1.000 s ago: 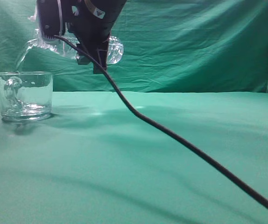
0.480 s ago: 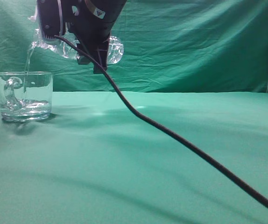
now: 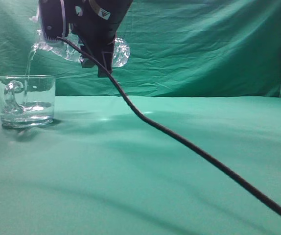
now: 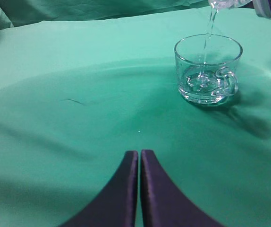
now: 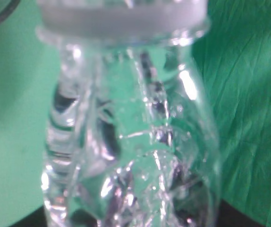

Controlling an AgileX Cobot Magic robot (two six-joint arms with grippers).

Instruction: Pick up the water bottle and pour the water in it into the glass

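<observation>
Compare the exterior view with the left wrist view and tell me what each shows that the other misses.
Only the exterior view shows the right gripper clamped on the tilted water bottle, and the black cable trailing across the table. Only the left wrist view shows the left gripper, its fingers closed together and empty, low over the green cloth. Both show the glass and the water streaming into it.

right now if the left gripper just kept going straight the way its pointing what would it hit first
Probably nothing but green cloth. The left gripper, jaws shut, points up the middle of its wrist view, and the glass stands right of that line. Depth is hard to judge.
</observation>
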